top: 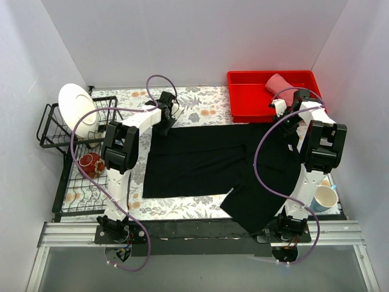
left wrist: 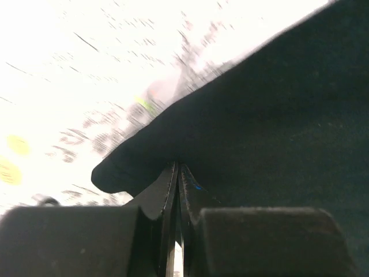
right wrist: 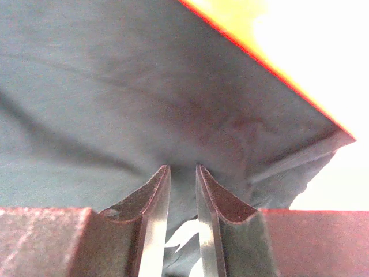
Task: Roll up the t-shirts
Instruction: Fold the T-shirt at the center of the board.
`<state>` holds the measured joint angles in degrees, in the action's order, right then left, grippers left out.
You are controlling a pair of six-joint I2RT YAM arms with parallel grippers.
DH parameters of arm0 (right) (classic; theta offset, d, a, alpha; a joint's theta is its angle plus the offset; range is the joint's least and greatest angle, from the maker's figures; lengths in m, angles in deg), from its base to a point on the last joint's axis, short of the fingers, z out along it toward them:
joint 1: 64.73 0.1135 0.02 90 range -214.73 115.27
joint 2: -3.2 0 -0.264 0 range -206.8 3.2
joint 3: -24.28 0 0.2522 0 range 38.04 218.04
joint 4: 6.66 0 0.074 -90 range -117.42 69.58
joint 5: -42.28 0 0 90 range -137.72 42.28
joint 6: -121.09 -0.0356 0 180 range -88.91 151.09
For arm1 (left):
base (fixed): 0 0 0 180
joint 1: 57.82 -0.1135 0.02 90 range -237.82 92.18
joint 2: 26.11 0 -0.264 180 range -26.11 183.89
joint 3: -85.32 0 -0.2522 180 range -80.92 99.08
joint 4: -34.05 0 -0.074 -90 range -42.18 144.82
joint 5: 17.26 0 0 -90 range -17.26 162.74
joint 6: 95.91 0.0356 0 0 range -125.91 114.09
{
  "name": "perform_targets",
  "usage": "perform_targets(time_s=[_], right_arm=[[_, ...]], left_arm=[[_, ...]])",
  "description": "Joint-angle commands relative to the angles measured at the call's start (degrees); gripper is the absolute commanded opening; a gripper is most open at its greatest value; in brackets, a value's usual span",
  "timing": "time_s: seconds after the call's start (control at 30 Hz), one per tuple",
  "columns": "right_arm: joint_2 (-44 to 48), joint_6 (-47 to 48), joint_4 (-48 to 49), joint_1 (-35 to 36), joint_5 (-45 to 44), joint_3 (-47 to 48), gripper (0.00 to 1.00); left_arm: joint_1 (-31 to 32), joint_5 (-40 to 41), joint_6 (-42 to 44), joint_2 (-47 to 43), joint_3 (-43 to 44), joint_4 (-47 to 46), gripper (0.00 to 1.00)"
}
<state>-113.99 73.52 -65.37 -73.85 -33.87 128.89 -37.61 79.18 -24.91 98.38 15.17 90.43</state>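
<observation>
A black t-shirt [top: 206,161] lies spread across a flowered tablecloth [top: 200,100] at mid-table, one sleeve spilling over the near edge. A pink t-shirt [top: 278,83] sits bunched in a red bin [top: 243,100] at the far right. The left gripper [left wrist: 176,173], fingers pressed together, pinches the shirt's far-left corner. The right gripper [right wrist: 183,173], fingers nearly closed with cloth drawn between them, appears to hold the far-right corner beside the bin. The roll looks barely begun. Doing it well likely means lifting both corners level and turning the far edge toward the near side evenly, with the cloth taut between the arms.
</observation>
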Motion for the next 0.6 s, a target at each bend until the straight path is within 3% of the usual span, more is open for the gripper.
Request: perform_targets(time_s=[0.0,0.17,0.37,0.4,0.47,0.57], right_arm=[[-2.78,0.02,5.14,-0.02,-6.19,-0.23,0.33],[-3.05,0.1,6.28,-0.02,-8.92,-1.55,0.33],[-2.61,-0.6,5.84,-0.02,-8.22,-0.94,0.33],[-2.17,-0.95,5.4,-0.02,-7.79,-0.94,0.33],[-0.42,-2.09,4.35,0.07,-7.0,-0.67,0.33],[2.82,-3.32,3.29,0.07,-4.36,-1.55,0.33]], left_arm=[[-1.75,6.65,2.92,6.2,4.26,-4.1,0.0],[-3.24,12.19,2.39,13.31,16.38,-6.13,0.0],[-3.68,10.89,1.08,9.75,18.17,-2.98,0.01],[-3.68,9.05,-0.14,6.68,17.99,-1.14,0.19],[-3.68,5.02,-1.73,2.27,16.68,1.58,0.35],[-3.51,-2.03,-2.18,-6.6,10.89,6.68,0.45]])
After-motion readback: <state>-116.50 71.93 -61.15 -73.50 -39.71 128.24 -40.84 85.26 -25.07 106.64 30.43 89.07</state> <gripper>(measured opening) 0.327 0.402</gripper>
